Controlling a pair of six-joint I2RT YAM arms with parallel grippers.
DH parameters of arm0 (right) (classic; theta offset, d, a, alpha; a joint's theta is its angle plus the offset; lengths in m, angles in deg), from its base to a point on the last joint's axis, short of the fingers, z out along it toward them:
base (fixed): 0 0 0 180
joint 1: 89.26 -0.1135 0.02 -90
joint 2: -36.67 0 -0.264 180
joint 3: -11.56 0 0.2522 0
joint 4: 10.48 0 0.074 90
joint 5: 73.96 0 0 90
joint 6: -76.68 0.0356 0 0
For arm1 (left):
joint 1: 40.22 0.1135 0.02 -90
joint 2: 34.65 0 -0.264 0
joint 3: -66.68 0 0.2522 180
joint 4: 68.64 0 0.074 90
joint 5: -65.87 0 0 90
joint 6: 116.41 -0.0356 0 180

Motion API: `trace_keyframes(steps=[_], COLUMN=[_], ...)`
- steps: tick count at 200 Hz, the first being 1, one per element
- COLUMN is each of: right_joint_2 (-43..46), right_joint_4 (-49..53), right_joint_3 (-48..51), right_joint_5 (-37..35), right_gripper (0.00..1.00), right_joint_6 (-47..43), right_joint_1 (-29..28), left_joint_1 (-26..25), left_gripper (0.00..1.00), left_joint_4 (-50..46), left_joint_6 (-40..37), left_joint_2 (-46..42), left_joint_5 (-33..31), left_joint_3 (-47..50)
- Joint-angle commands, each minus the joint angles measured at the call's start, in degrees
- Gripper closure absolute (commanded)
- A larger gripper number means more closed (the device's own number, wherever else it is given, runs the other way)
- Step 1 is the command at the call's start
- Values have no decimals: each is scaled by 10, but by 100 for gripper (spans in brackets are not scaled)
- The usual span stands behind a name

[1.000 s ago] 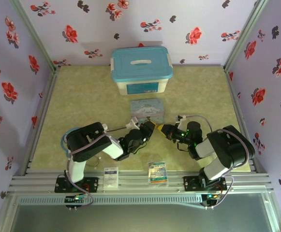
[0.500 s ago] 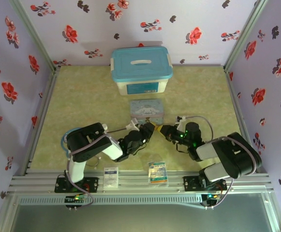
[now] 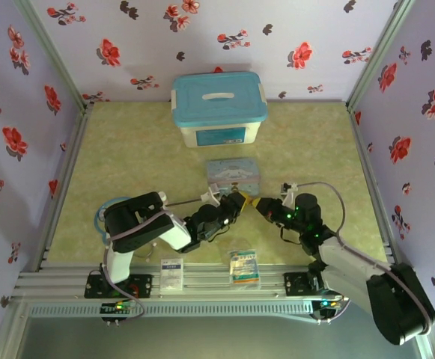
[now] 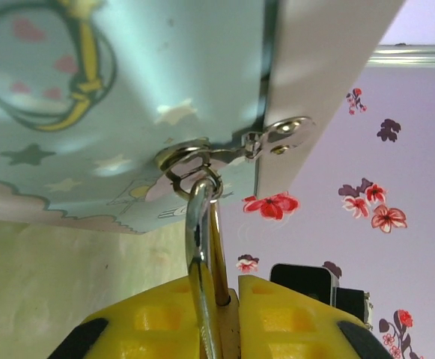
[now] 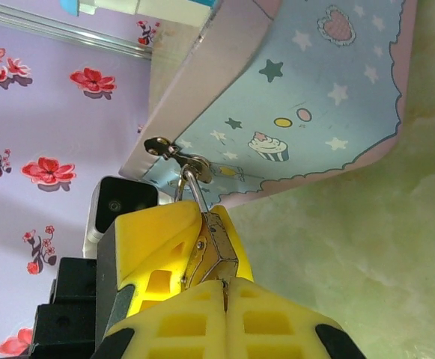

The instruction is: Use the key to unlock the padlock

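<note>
The small brass padlock (image 5: 218,243) hangs by its thin shackle (image 4: 200,224) from the hasp ring of the pale blue cartoon tin (image 3: 233,173). My left gripper (image 4: 230,288) is shut on the padlock body, with yellow fingers (image 5: 153,239) on both sides. My right gripper (image 5: 224,288) presses against the padlock's bottom face, fingers shut. Only a thin dark sliver of the key (image 5: 224,282) shows between them, at the lock's underside. From above, the left gripper (image 3: 236,203) and right gripper (image 3: 258,206) meet tip to tip in front of the tin, around the padlock (image 3: 245,200).
A white box with a blue lid (image 3: 218,108) stands behind the tin. Two flat packets (image 3: 172,273) (image 3: 243,267) lie near the front rail. Flowered walls close in the left, right and back sides.
The right arm's elbow has swung down toward the near right corner while its gripper stayed at the padlock. The tin and both grippers have shifted slightly right.
</note>
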Motion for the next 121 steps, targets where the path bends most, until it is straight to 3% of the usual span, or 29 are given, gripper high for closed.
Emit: trace_keyframes(steps=[1, 32, 79, 121], right_joint_2=[-14, -68, -186, -243], right_joint_4=[-18, -70, -268, -361], right_joint_3=[-12, -25, -4, 9], right_joint_5=[4, 9, 21, 10], right_gripper=[100, 100, 100, 100], right_joint_6=[-18, -2, 235, 324], right_joint_1=[-1, -10, -1, 0], left_joint_1=[-2, -4, -10, -10], left_gripper=[100, 100, 100, 100], left_joint_4=[-3, -2, -1, -1], left_joint_6=[-9, -3, 6, 14], left_joint_2=[9, 5, 7, 15], left_joint_5=[7, 10, 18, 28], left_joint_3=[-6, -6, -15, -23])
